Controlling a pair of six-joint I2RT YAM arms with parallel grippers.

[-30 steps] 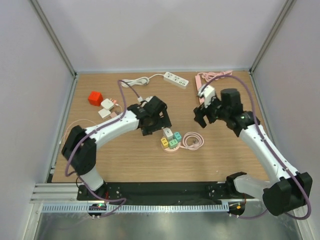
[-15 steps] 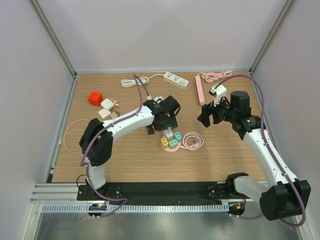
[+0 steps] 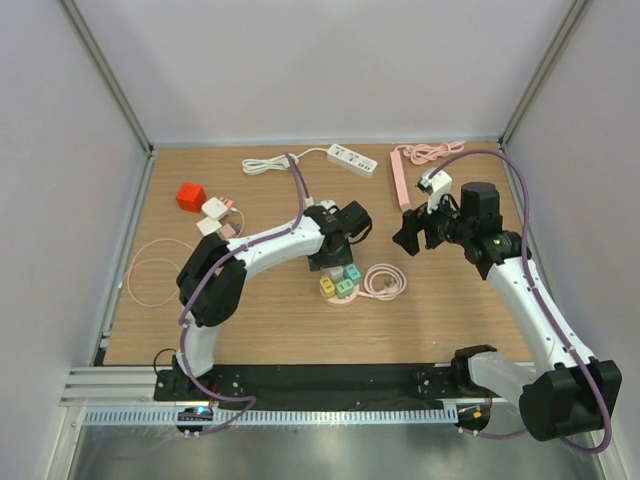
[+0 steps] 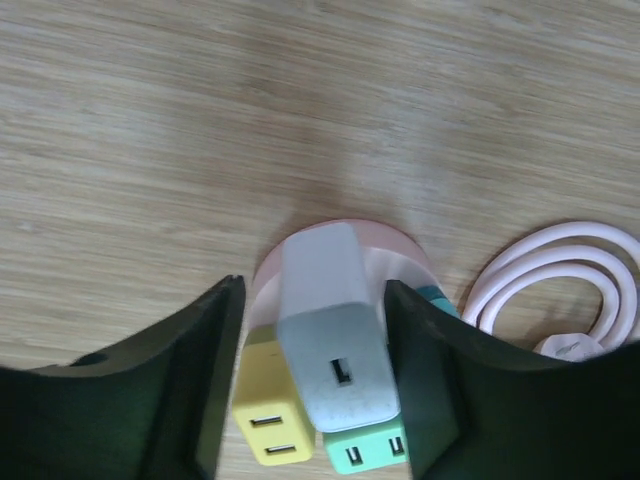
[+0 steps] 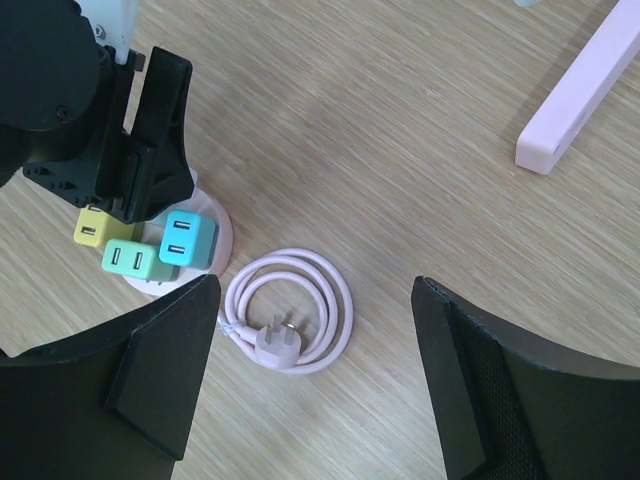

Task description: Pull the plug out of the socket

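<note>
1. Bright, even light falls from overhead; shadows on the desk (image 3: pixel 240 310) are faint and soft-edged.
2. There is no glare, and the overhead view is sharp throughout.
3. The left wrist view is slightly soft, with smeared wood grain and a dim shadow beyond the plug (image 4: pixel 330 350).
4. The right wrist view is crisp at its centre.

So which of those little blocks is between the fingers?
The pale grey plug, centred between the left fingers; yellow block, green block and teal block flank it.

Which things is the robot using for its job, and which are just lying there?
For the job: white plug, round pink socket, left gripper.
Just lying about: red cube, white power strip, pink power strip.
</note>
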